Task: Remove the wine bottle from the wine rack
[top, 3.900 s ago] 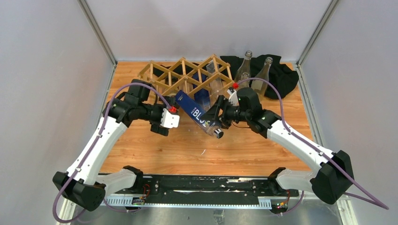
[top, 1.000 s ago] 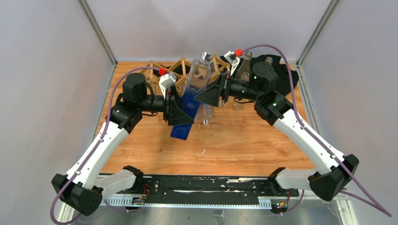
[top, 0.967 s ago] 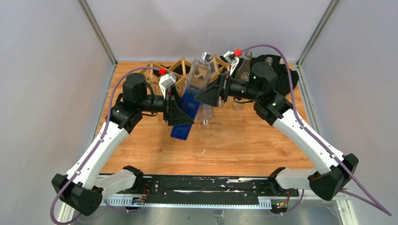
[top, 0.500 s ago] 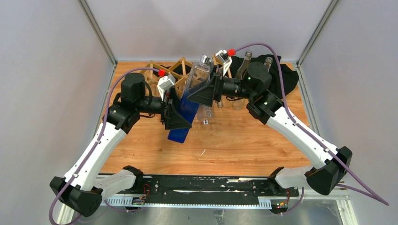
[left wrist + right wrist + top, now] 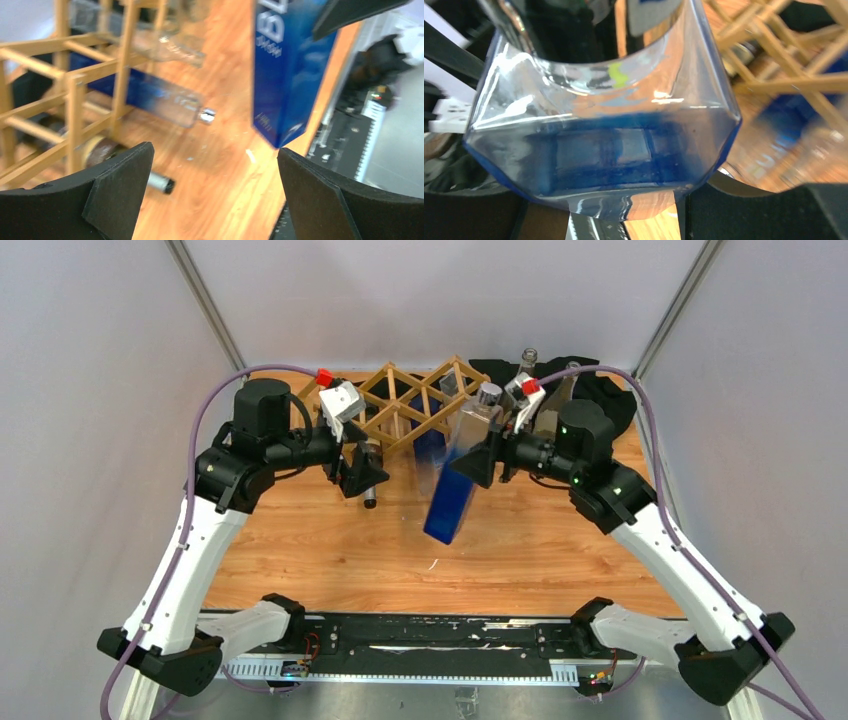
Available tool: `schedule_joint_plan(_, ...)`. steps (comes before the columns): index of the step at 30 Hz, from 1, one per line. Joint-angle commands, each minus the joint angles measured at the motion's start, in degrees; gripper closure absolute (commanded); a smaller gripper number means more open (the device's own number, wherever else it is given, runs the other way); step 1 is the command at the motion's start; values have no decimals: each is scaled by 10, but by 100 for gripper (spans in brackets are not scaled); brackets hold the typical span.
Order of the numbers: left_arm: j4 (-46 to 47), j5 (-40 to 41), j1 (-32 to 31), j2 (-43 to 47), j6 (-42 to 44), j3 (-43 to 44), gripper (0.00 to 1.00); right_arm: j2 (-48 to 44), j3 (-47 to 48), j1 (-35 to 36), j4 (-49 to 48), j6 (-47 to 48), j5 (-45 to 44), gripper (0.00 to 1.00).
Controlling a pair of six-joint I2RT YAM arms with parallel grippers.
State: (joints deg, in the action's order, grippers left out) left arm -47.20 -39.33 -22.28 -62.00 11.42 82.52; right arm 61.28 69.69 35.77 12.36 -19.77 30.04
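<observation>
White capitals "BL" were read on the blue side of the wine bottle [image 5: 287,75] in the left wrist view. A line of smaller print beneath them could not be made out. The wine bottle was held clear of the wine rack [image 5: 415,405] and in front of it, tilted, with its silver cap uppermost and its blue base above the bench [image 5: 540,550]. The right fingers [image 5: 478,464] were clamped on its clear upper part. The left fingers [image 5: 117,187] were spread apart with nothing between them, near the rack's left end.

The bench was of orange-brown wood, enclosed by plain grey walls [image 5: 90,390]. A black cloth [image 5: 605,400] lay at the back right corner, with clear bottles [image 5: 527,362] standing by it.

A second blue bottle [image 5: 165,100], lying in the rack with its silver cap pointing outward, and a dark bottle [image 5: 102,150] below it were plainly shown in the left wrist view. The overhead view gave only parts of both bottles. The right wrist view was filled by the glass of the held bottle, with blue showing through.
</observation>
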Motion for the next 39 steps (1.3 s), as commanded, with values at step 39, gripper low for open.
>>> schedule_joint_plan(39,27,253,8,20,27,-5,0,88,-161,-247,-295,104,-481,100)
